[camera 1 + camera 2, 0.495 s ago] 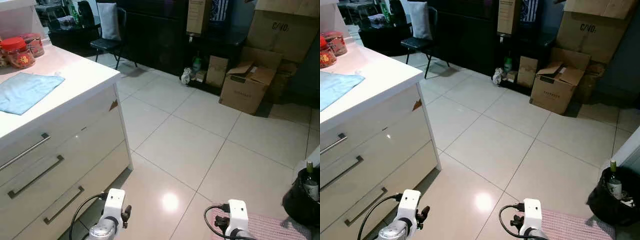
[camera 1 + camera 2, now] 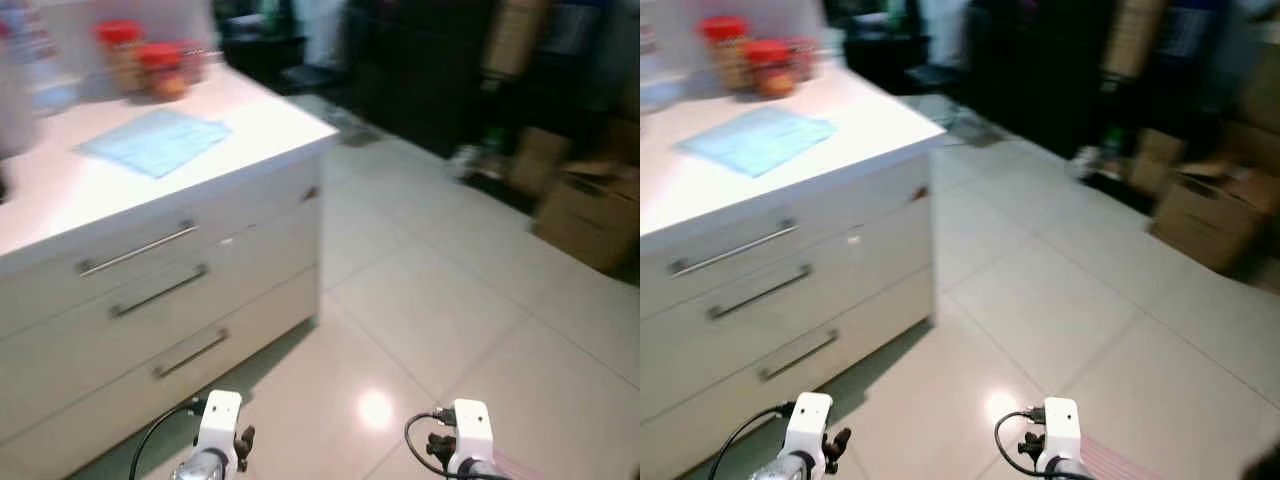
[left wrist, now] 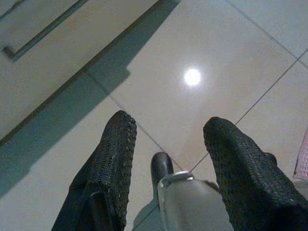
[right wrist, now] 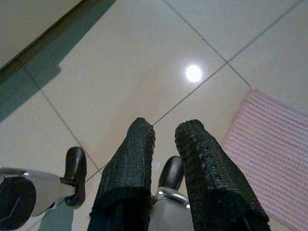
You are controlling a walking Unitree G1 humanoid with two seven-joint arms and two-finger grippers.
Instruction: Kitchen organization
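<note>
Approach phase, head view blurred. Left gripper (image 3: 168,144) wide open, right gripper (image 4: 166,144) nearly closed, both empty. Next: face worktop (image 2: 270,125), reach blue cloth (image 2: 155,140) or red-lidded jars (image 2: 150,65).

table (image 2: 60,200): white top, three drawers below
blue cloth (image 2: 155,140): flat on the table, toward 10 to 11 o'clock
red-lidded jars (image 2: 150,65): at the table's far edge
floor (image 2: 450,300): pale glossy tiles

Motion blur smears both eye views: the red-lidded jars (image 2: 150,65) at the upper left of the white surface (image 2: 60,190) show no labels, and the cardboard boxes (image 2: 590,205) at the right edge are cut off and indistinct.
</note>
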